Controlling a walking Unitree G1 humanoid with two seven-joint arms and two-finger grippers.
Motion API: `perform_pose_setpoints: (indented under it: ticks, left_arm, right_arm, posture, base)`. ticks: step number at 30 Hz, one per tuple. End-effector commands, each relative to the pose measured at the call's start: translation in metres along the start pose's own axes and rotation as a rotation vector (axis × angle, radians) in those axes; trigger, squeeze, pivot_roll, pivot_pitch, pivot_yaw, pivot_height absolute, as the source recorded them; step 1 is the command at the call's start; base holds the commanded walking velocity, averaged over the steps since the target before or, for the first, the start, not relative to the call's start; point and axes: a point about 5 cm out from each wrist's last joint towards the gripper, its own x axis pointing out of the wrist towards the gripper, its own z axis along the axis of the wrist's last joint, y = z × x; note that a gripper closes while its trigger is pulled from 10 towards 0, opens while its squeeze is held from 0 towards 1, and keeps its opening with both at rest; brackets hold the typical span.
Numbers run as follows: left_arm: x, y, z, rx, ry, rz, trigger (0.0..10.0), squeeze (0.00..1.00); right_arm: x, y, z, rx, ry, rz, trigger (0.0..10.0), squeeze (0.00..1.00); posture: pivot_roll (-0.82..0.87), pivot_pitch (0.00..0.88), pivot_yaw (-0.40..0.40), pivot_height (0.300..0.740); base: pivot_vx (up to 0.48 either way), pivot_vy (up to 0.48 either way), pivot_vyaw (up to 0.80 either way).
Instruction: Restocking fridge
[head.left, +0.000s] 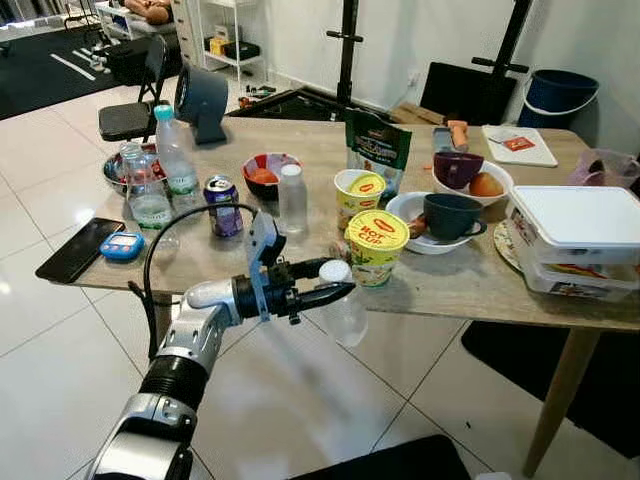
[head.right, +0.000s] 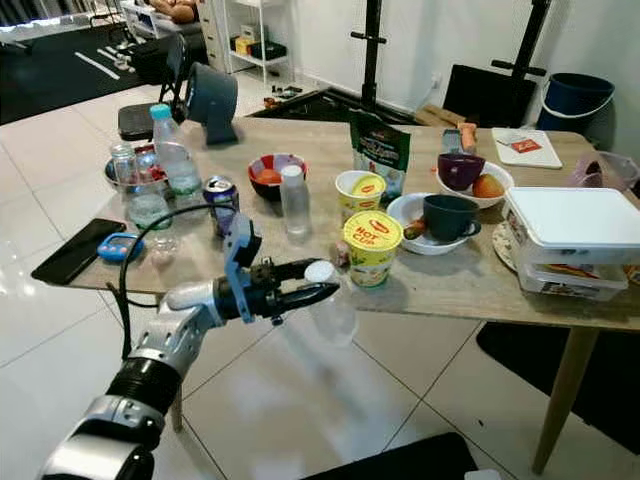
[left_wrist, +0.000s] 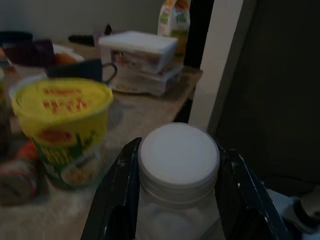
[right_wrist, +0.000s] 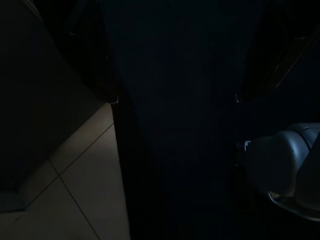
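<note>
Holding a small clear plastic bottle with a white screw cap (head.left: 338, 300) in the left end effector (head.left: 330, 282) right now, just off the near edge of the wooden tabletop (head.left: 470, 285), out over the tiled floor. The two black fingers are closed on the neck just under the cap, one each side, which you can see nicely from the left wrist camera, where the cap (left_wrist: 178, 156) sits snug between them.

My read on handling: it looks empty or close to it, so light, but thin clear plastic like that squashes easily and gets slippery. The neck ring under the cap is the stiffest bit, so I think that's the right place to pinch. The body hangs below the fingers and I'd guess it swings if I turn fast.

Looks-wise: transparent body, no label I can make out, plain white ribbed cap. From the bottle, the yellow-lidded instant noodle cup (head.left: 375, 245) is at about 1 o'clock, just beside it on the tabletop.

The right arm hangs idle; its wrist view is too dark for me to tell anything about that end effector.
</note>
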Motion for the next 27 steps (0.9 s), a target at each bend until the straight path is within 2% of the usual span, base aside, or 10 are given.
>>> perform_pose_setpoints:
  ticks: [1,4,5,9,11,15,19,24,25,27]
  left_arm:
    - [-0.002,-0.004,0.000,-0.001,0.030,-0.031,10.0,0.00]
    - [-0.006,-0.021,-0.029,-0.071,0.155,-0.107,10.0,0.00]
    - [-0.006,-0.021,-0.029,-0.071,0.155,-0.107,10.0,0.00]
    - [-0.015,-0.050,-0.106,-0.177,0.463,-0.073,10.0,0.00]
    - [-0.021,-0.057,-0.126,-0.202,0.555,-0.031,10.0,0.00]
    - [-0.028,-0.063,-0.142,-0.223,0.637,0.022,10.0,0.00]
    - [-0.057,-0.084,-0.186,-0.237,0.905,0.234,10.0,0.00]
    - [-0.084,-0.097,-0.207,-0.320,0.978,0.531,10.0,0.00]
    - [-0.084,-0.097,-0.207,-0.320,0.978,0.531,10.0,0.00]
    - [-0.099,-0.106,-0.215,-0.317,1.054,0.611,10.0,0.00]
  right_arm:
    - [0.000,0.004,-0.005,-0.006,0.018,0.013,10.0,0.00]
    - [0.000,0.005,-0.005,-0.005,0.020,0.017,10.0,0.00]
    - [0.000,0.005,-0.005,-0.005,0.020,0.017,10.0,0.00]
    - [0.000,0.009,-0.004,0.001,0.019,0.027,10.0,0.00]
    - [0.000,0.010,-0.004,0.003,0.018,0.028,10.0,0.00]
    - [0.000,0.010,-0.004,0.004,0.018,0.029,10.0,0.00]
    - [0.000,0.011,-0.003,0.006,0.019,0.032,10.0,0.00]
    - [0.000,0.012,-0.002,0.018,0.017,0.032,10.0,0.00]
    - [0.000,0.012,-0.002,0.018,0.017,0.032,10.0,0.00]
    - [0.000,0.012,-0.002,0.024,0.017,0.034,10.0,0.00]
  posture:
    - [-0.08,0.031,0.031,0.740]
    - [-0.08,0.033,0.034,0.740]
    - [-0.08,0.033,0.034,0.740]
    - [-0.08,0.032,0.040,0.740]
    - [-0.08,0.032,0.042,0.740]
    - [-0.07,0.030,0.041,0.740]
    - [-0.08,0.027,0.042,0.740]
    - [-0.08,0.024,0.037,0.740]
    - [-0.08,0.024,0.037,0.740]
    - [-0.08,0.020,0.034,0.740]
  base:
    - [0.000,0.000,0.00]
    - [0.000,0.000,0.00]
    - [0.000,0.000,0.00]
    - [0.000,0.000,0.00]
    - [0.000,0.000,0.00]
    - [0.000,0.000,0.00]
    - [0.000,0.000,0.00]
    - [0.000,0.000,0.00]
    - [0.000,0.000,0.00]
    - [0.000,0.000,0.00]
